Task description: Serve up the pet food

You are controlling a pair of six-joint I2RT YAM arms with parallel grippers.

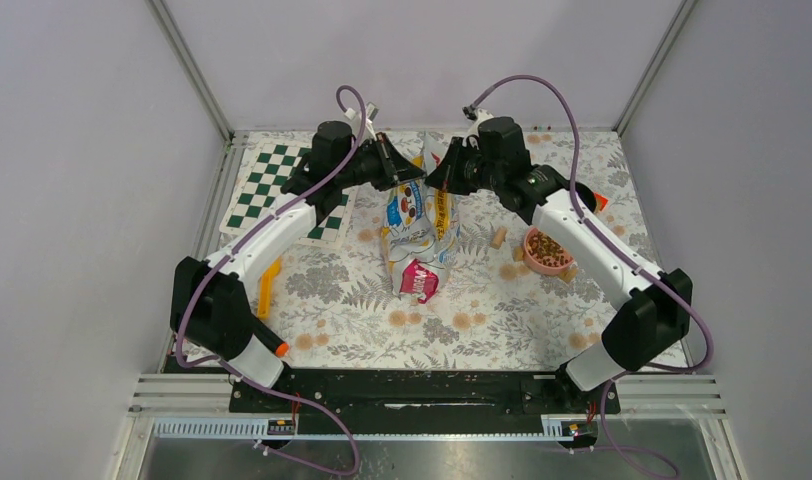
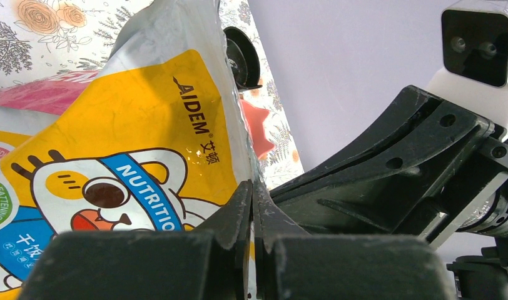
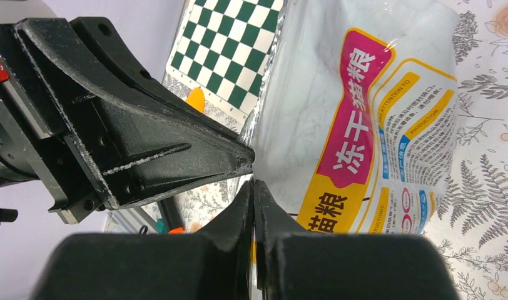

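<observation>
The glossy yellow pet food bag (image 1: pixel 419 225) with a cartoon white cat and blue banner hangs upright at mid-table, pink bottom near me. My left gripper (image 1: pixel 410 172) is shut on its top edge; the bag's front fills the left wrist view (image 2: pixel 132 137), clamped at my gripper (image 2: pixel 252 190). My right gripper (image 1: pixel 437 175) is shut on the same top edge from the other side; the bag's back shows in the right wrist view (image 3: pixel 364 125), pinched at my gripper (image 3: pixel 253 187). Brown kibble (image 1: pixel 548 247) lies in a pink bowl (image 1: pixel 534 262) to the right.
A green-and-white checkered mat (image 1: pixel 272 185) lies at the back left. Tan cork-like pieces (image 1: pixel 499 237) lie near the bowl. A yellow tool (image 1: pixel 265 285) lies by the left arm. A red-orange object (image 1: pixel 601 201) sits at the back right. Walls enclose the flowered table.
</observation>
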